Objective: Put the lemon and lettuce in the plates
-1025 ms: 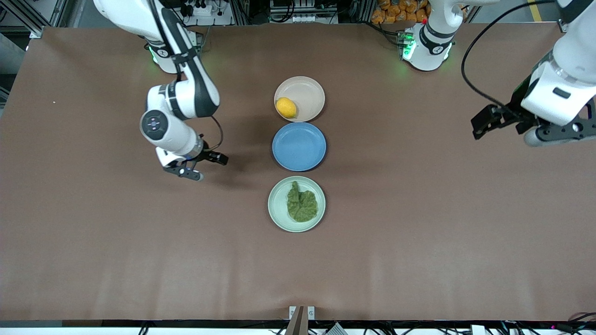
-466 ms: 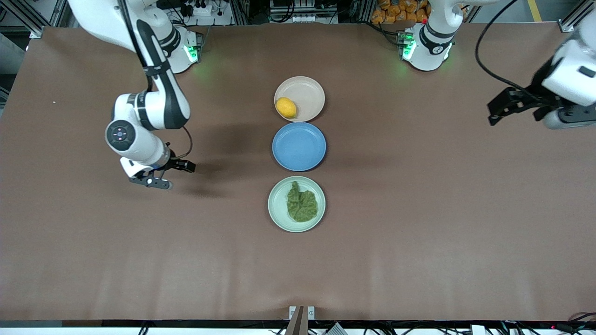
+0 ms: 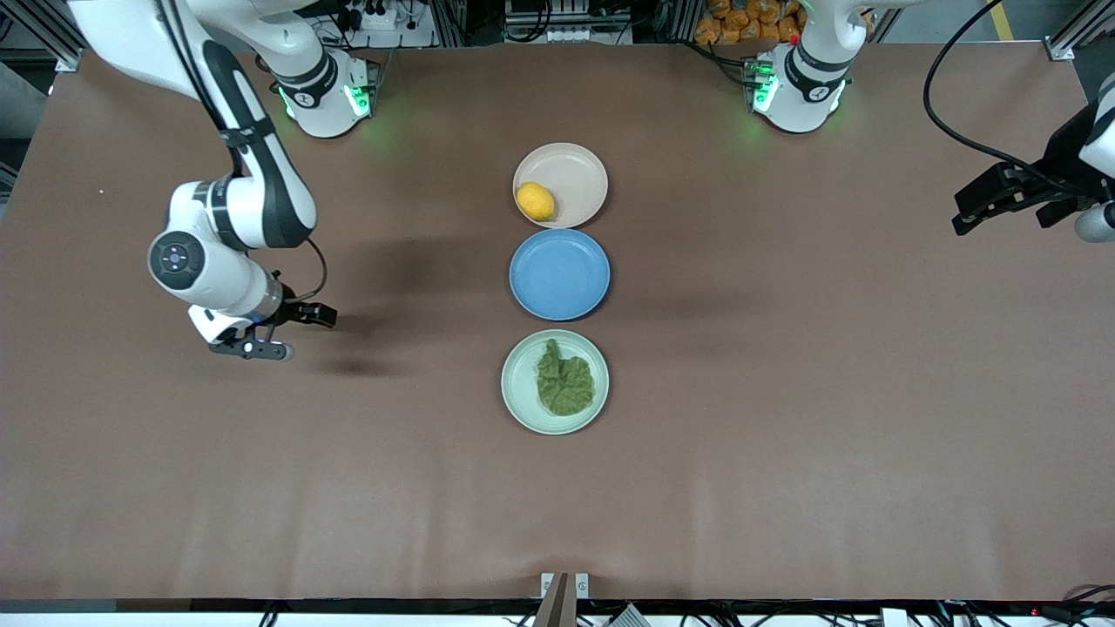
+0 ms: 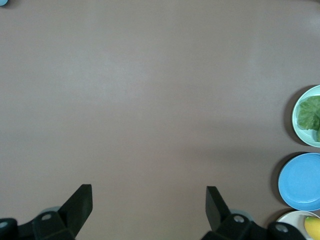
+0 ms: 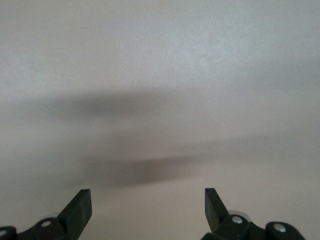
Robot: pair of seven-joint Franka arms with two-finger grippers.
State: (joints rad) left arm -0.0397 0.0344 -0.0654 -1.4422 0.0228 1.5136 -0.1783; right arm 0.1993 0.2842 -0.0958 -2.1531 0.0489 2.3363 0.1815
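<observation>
We judge the task to be at its end: the small oval bright yellow lemon (image 3: 535, 201) lies in the round beige-pink matte plate (image 3: 577, 171), toward the rim that faces the right arm's end of the table, and the crinkled dark green lettuce leaf (image 3: 564, 379) lies flat in the round pale mint green matte plate (image 3: 524, 407). Between these two plates sits a round blue plate (image 3: 559, 273) with nothing in it; the three stand in a row, the beige-pink one farthest from the front camera and the mint green one nearest to it. Both things of the task are in their plates, so we see no placing step left. What remains, in our view, is only to bring both arms to rest well apart from the plates, without sweeping over them.

The right pincer (image 3: 261, 335) hangs over bare brown table (image 3: 784, 488) toward the right arm's end, well apart from the row of plates. Its wrist view shows both fingers spread wide, with nothing between them and only table below. The left pincer (image 3: 1015, 196) is over bare table toward the left arm's end; its own view shows the fingers (image 4: 77, 205) equally wide apart and empty, with the three plates off at the side of that view.
</observation>
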